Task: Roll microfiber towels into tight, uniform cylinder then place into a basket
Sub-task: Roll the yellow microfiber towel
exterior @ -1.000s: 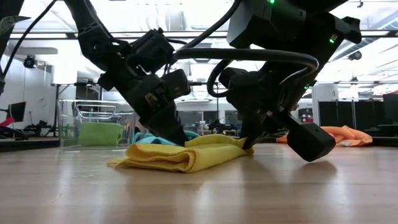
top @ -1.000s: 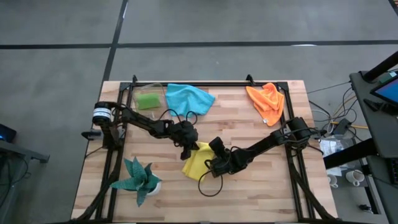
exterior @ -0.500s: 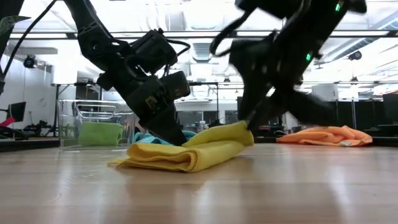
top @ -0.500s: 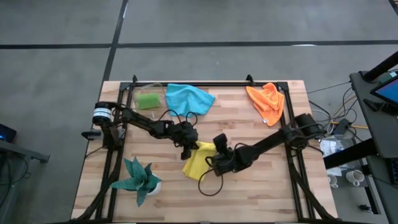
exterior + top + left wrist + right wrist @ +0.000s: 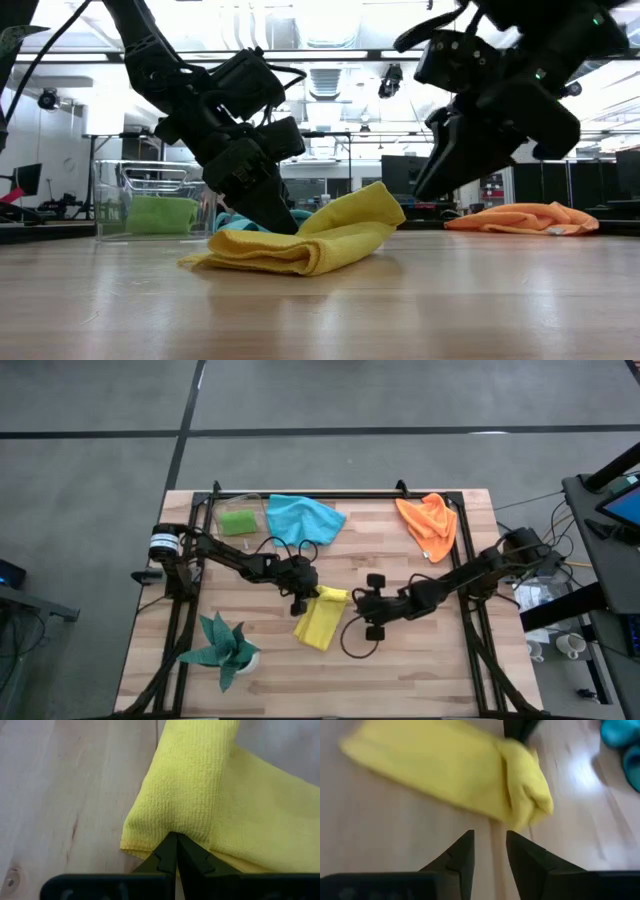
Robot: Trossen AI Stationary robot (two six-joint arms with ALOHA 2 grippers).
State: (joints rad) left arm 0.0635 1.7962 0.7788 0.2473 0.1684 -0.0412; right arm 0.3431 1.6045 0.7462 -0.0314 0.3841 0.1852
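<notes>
The yellow towel (image 5: 322, 618) lies loosely folded at the table's middle, its right end standing up (image 5: 380, 205). My left gripper (image 5: 300, 600) is shut and pressing on its far left end. My right gripper (image 5: 358, 604) is open and empty, just to the right of the towel and raised off the table (image 5: 425, 190). The lime green towel (image 5: 238, 521) sits in the clear basket (image 5: 222, 506) at the far left. The blue towel (image 5: 303, 518) and the orange towel (image 5: 428, 523) lie bunched along the far edge. My left gripper presses down on the yellow towel's far left end (image 5: 172, 831) with its two shut fingers. The fingers slant down from the table's far left (image 5: 275, 215). The towel lies slack on the table.
A teal spiky plant in a white pot (image 5: 222, 648) stands near the front left corner. A black metal frame (image 5: 330, 494) runs around the table's far and side edges. Bare wood shows in front of the yellow towel and to its right.
My right gripper has let go of the yellow towel's right end, risen and drawn back toward the table's right edge. That end of the towel was pulled up and now stands raised, while the left end has stayed pinned under my left gripper.
</notes>
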